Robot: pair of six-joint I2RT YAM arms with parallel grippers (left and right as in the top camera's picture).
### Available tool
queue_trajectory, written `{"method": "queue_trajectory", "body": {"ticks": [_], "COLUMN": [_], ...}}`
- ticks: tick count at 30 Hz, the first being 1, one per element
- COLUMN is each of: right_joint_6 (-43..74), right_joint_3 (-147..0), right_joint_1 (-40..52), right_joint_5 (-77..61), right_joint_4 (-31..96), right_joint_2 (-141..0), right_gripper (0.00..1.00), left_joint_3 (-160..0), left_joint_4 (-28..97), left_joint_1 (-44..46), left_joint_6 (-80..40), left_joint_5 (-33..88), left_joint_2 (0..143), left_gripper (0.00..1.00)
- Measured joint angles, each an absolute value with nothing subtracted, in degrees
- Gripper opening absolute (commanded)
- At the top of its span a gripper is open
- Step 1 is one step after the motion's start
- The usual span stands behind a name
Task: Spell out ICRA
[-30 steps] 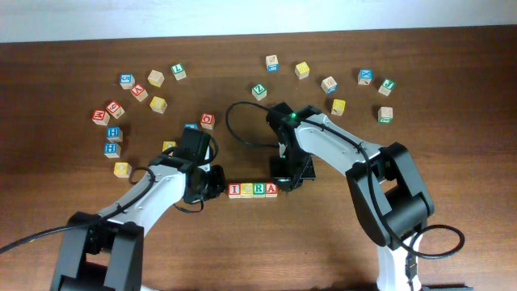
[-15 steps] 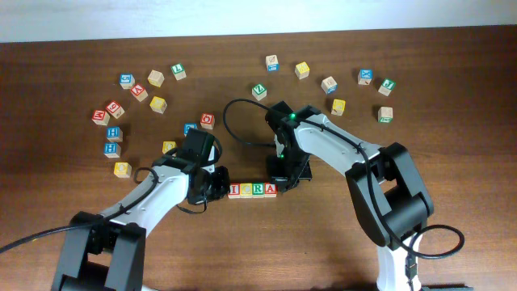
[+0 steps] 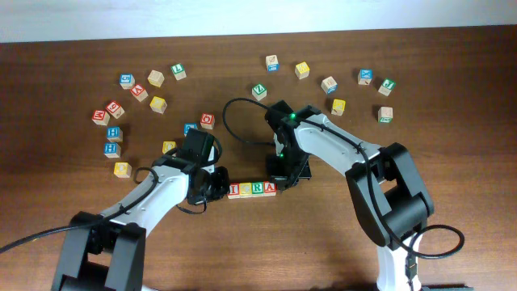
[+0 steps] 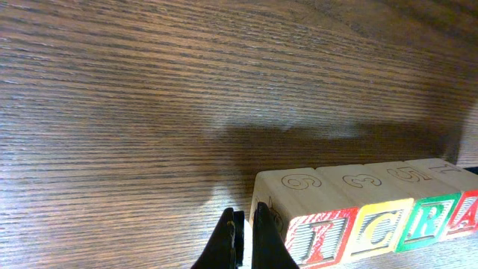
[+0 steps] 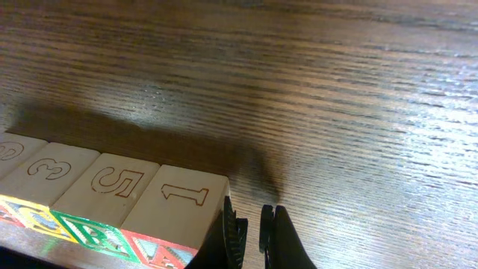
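Observation:
The four cubes stand in one touching row reading I, C, R, A. In the left wrist view the red I, yellow C, green R and red A face forward. My left gripper is shut and empty, with its tip against the I cube's left side. My right gripper is shut and empty, with one finger against the A cube.
Several other letter cubes lie scattered at the back: a group at the left, a red one near my left arm, and more at the back right. Bare wood lies in front of the row.
My left gripper has slid right up to the I cube's left side. My right gripper has shifted slightly left against the A cube. The row itself stays in place.

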State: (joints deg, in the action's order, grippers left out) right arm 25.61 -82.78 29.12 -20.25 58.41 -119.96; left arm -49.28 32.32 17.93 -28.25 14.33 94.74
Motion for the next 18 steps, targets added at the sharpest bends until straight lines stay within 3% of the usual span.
{"method": "queue_trajectory", "body": {"ticks": [6,9,14,17,18], "right_joint_6": [25.6,25.7,25.8,26.0,26.4], "right_joint_3": [-82.7,-82.7,-82.5,-82.5,-82.6], "right_joint_1": [29.1,29.1,29.0,28.9,28.8], "right_joint_5": [-20.3,-20.2,-19.4,-19.1,-18.0], "right_joint_4": [58.4,58.5,59.1,60.0,61.1], "right_joint_2": [-120.0,-120.0,-120.0,-119.9,-119.7], "right_gripper": [0.04,0.17,0.26,0.57,0.6], "left_joint_3": [-49.3,-49.3,-49.3,-49.3,-49.3], "left_joint_4": [32.3,32.3,32.6,32.7,32.8], "left_joint_1": [17.9,17.9,17.8,17.6,17.4], "left_joint_6": [-28.3,-28.3,-28.3,-28.3,-28.3], "left_joint_5": [14.3,14.2,12.9,12.4,12.0], "left_joint_2": [94.7,94.7,94.7,94.7,94.7], "left_gripper": [0.0,0.04,0.08,0.07,0.06]}}
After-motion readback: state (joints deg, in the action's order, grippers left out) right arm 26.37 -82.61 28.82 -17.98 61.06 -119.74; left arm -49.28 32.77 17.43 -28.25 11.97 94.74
